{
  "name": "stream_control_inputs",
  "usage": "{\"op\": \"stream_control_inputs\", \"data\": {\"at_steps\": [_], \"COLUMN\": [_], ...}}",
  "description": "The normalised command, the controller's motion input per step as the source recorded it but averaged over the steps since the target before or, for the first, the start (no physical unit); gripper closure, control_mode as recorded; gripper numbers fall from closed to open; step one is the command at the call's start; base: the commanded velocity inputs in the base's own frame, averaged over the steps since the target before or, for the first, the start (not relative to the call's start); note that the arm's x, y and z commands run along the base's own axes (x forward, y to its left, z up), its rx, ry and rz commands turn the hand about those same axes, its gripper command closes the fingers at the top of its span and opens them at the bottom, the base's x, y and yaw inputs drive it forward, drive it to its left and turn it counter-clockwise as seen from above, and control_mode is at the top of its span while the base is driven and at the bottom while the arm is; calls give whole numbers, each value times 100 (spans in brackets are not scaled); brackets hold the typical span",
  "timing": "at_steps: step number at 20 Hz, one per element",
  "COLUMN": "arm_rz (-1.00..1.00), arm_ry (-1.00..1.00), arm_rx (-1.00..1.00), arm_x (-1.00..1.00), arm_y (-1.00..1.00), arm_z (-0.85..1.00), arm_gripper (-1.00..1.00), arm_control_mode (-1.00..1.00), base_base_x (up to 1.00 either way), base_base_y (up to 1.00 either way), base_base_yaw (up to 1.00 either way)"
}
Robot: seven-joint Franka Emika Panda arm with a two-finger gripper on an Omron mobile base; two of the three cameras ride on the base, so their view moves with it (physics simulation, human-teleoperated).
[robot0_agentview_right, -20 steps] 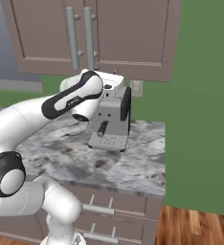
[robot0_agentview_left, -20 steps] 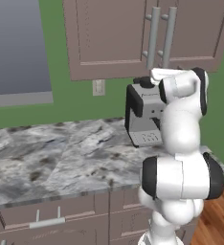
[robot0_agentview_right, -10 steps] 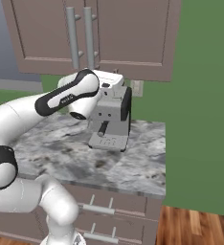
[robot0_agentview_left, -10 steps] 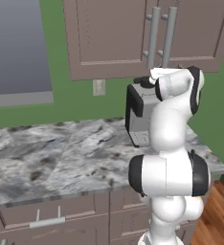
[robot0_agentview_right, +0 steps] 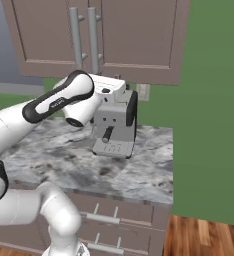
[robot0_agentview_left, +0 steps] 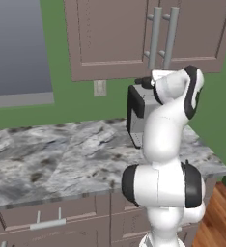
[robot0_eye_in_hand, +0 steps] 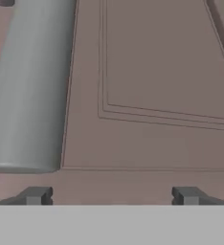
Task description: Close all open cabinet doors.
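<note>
Tool, fingertips spread and empty, faces the right cabinet door beside its bar handle, placed for pushing it flush.

Green wall, grey marble counter, wood floor.

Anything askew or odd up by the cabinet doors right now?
Nothing stands out. Both cabinet doors look flush with each other, their handles upright and parallel. The coffee machine stands upright on the counter. The pincer sits close against a door panel beside a handle, tips apart.
</note>
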Motion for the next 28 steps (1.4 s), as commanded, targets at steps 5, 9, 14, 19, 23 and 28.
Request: {"op": "stream_control_inputs", "data": {"at_steps": [5, 9, 14, 19, 23, 28], "arm_rz": [0, 0, 0, 6, 12, 5], "arm_ry": [11, 16, 22, 20, 22, 14], "arm_rx": [0, 1, 6, 10, 11, 5], "arm_x": [-76, -78, -77, -71, -60, -50], "arm_y": [0, 0, 0, 4, 17, 11], "arm_z": [0, 0, 8, 19, 46, 62], "arm_gripper": [-100, -100, -100, -100, -100, -100], "arm_control_mode": [-100, -100, -100, -100, -100, -100], "base_base_x": [0, 0, 0, 0, 0, 0], "base_base_y": [0, 0, 0, 0, 0, 0], "base_base_yaw": [0, 0, 0, 0, 0, 0]}}
